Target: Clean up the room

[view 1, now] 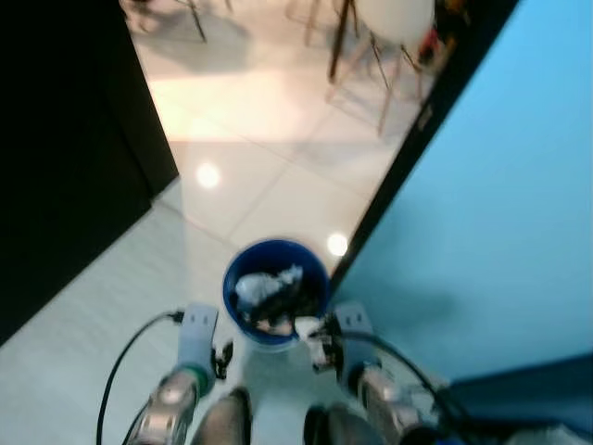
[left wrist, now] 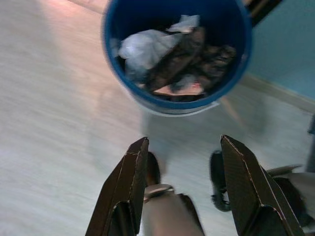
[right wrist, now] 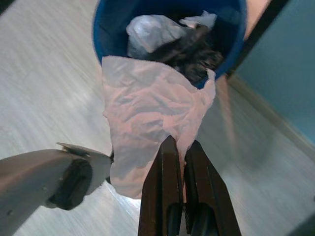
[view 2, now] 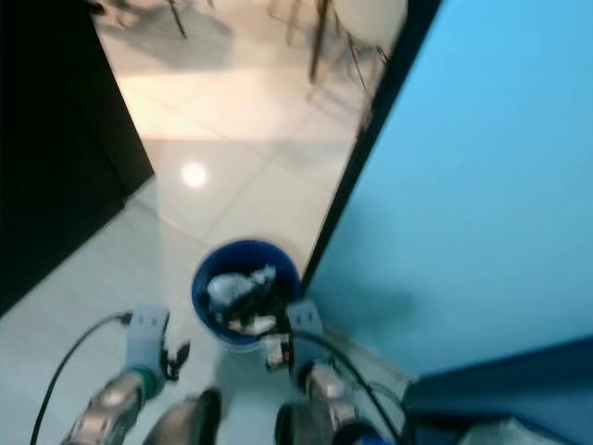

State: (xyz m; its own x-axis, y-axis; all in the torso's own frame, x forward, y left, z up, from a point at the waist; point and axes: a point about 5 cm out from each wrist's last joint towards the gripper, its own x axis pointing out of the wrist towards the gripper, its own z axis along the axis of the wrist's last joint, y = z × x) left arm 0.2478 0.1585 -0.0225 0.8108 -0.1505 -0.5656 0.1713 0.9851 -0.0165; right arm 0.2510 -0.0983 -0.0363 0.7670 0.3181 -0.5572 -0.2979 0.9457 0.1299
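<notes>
A round blue bin [view 1: 278, 247] stands on the pale floor by the foot of a blue wall, with crumpled white and dark rubbish [left wrist: 167, 54] inside. My right gripper [right wrist: 178, 143] is shut on a crumpled white sheet of paper [right wrist: 147, 110], which hangs just in front of the bin's near rim [right wrist: 106, 34]. My left gripper [left wrist: 183, 140] is open, with nothing between its fingers, well above the floor a short way before the bin [left wrist: 172, 104]. Both wrists sit close together on the near side of the bin, left wrist [view 1: 197, 326] and right wrist [view 1: 350, 323].
A blue wall [view 1: 500, 204] with a dark edge strip [view 1: 417, 139] runs along the right. A black panel [view 1: 65, 158] closes the left. Beyond the bin lies glossy tiled floor [view 1: 269, 148], with chair legs [view 1: 384, 83] at the far end. My own legs [view 1: 227, 417] are below.
</notes>
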